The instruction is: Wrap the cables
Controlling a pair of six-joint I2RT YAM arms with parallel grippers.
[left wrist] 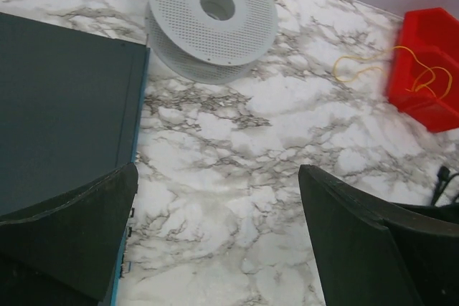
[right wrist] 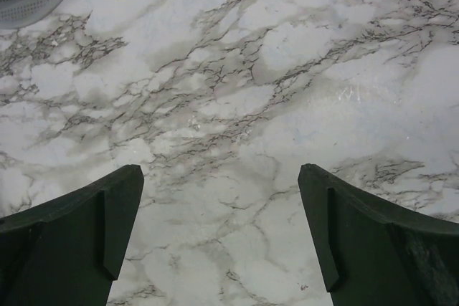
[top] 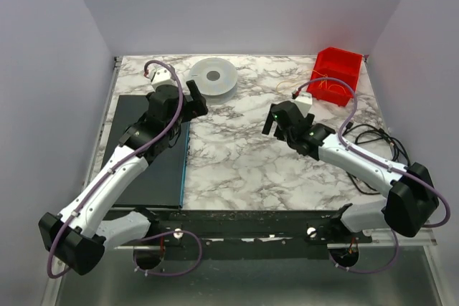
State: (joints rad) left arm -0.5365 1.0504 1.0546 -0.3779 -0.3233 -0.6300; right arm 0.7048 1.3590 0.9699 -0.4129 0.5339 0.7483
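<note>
Cables [left wrist: 358, 62]: thin orange curly strands, looped in red bin [left wrist: 430, 23], spilling onto marble tbl [left wrist: 287, 141].

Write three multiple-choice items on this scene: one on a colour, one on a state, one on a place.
1. The spool is: A. white B. blue C. black
2. The left gripper and right gripper are: A. both shut B. both open, empty C. one shut on something
3. The cables lie: A. on the spool B. in a gripper C. in the red bin, trailing onto the table

A: pale perforated reel. B: fingers apart, nothing between. C: orange strands loop over the bin's edge.
</note>
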